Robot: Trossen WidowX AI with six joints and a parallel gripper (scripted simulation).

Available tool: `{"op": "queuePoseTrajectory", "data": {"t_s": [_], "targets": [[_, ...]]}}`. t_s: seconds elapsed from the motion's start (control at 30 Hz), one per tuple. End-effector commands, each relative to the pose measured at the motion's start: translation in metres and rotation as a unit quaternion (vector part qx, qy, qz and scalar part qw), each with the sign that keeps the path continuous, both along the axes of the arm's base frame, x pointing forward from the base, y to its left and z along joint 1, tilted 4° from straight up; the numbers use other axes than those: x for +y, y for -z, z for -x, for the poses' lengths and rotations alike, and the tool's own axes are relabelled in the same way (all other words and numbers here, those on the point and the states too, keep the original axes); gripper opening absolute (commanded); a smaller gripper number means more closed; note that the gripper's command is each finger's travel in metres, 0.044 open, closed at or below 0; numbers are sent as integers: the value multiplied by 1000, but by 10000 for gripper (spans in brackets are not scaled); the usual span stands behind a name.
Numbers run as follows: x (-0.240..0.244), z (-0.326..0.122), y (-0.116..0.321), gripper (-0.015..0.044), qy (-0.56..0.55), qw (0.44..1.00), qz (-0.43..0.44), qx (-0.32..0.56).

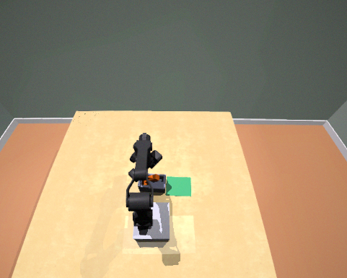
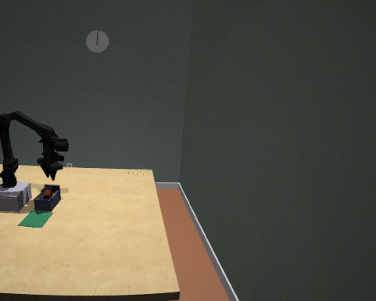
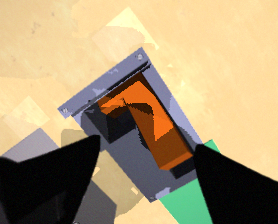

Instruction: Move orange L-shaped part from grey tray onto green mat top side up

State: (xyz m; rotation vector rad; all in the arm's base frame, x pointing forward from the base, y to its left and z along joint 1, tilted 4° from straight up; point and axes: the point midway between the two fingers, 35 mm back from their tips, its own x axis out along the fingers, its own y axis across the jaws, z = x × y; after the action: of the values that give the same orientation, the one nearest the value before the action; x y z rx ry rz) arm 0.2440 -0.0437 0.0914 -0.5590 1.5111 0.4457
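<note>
I'm hovering the gripper (image 3: 145,165), fingers apart and empty, directly over the tilted orange L-shaped part (image 3: 150,120), its long axis diagonal between them.

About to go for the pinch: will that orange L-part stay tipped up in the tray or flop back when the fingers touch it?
The orange part looks like a stiff block with flat faces, so it should neither bend nor roll. It sits tilted in the tray pocket, so a sideways nudge may drop it back flush. The open gripper hangs above, touching nothing.
</note>
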Motion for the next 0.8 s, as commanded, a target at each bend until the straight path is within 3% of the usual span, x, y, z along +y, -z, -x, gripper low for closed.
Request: {"op": "queuePoseTrajectory", "data": {"t_s": [0.0,0.5,0.77], "targets": [[-34,8,-5,280,-335,942,9,27],[-34,8,-3,280,-339,940,9,28],[-37,8,26,280,-339,940,9,28]]}}
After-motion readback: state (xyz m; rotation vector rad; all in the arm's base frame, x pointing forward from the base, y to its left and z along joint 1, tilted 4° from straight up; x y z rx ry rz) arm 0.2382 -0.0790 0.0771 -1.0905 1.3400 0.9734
